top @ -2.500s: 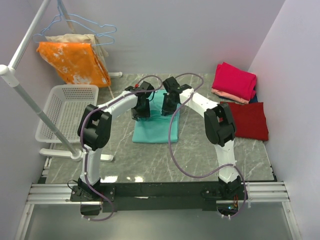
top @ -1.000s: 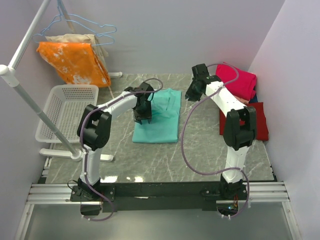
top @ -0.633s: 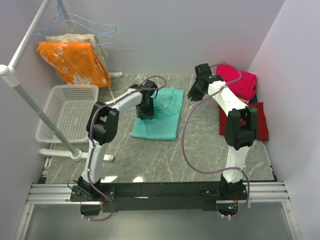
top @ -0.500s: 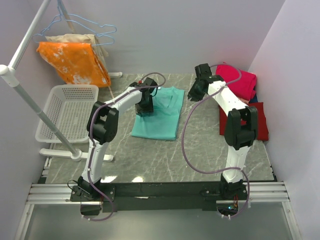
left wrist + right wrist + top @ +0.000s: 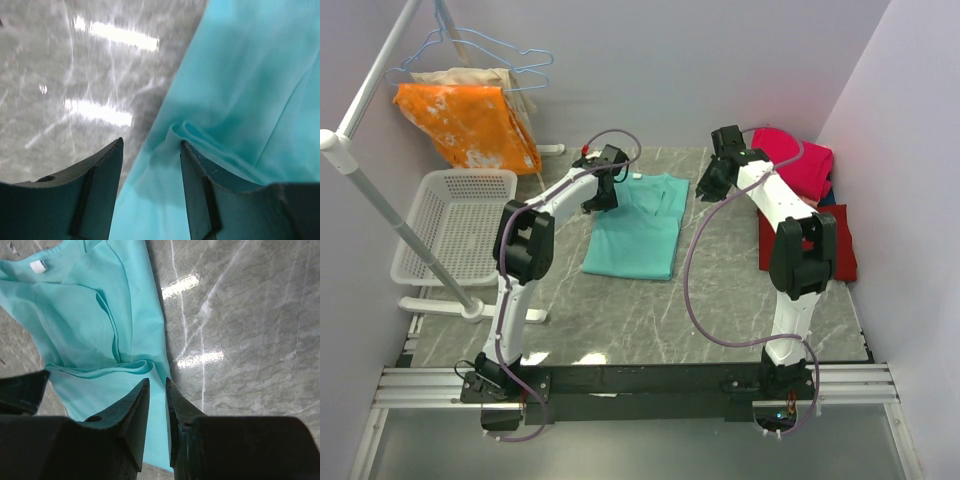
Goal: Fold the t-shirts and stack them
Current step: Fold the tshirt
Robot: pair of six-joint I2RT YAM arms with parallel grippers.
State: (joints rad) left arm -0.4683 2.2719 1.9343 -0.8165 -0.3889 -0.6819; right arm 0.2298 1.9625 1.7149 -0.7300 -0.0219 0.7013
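Note:
A teal t-shirt (image 5: 638, 228) lies partly folded on the grey marble table (image 5: 720, 290). My left gripper (image 5: 603, 192) hovers at the shirt's far left edge. In the left wrist view its jaws (image 5: 151, 145) stand open, with the teal t-shirt (image 5: 250, 75) and a small fold of it below them. My right gripper (image 5: 705, 188) hangs just right of the shirt's far right corner. Its jaws (image 5: 157, 381) are a narrow gap apart and hold nothing, above the bare table beside the teal t-shirt (image 5: 85, 325). A magenta-pink t-shirt (image 5: 790, 160) lies folded on a salmon one (image 5: 775, 189). A dark red t-shirt (image 5: 817, 240) is beside them.
A white basket (image 5: 455, 225) stands at the table's left edge beside a white rack pole (image 5: 380, 200). An orange blotched cloth (image 5: 470, 120) and a beige cloth hang on the rack with empty hangers (image 5: 510, 50). Walls close in at the back and right.
My left gripper has slid along the teal shirt's left edge toward the far side, and the shirt's near left corner shifted slightly. The right arm has risen and moved off to the right, away from the shirt.

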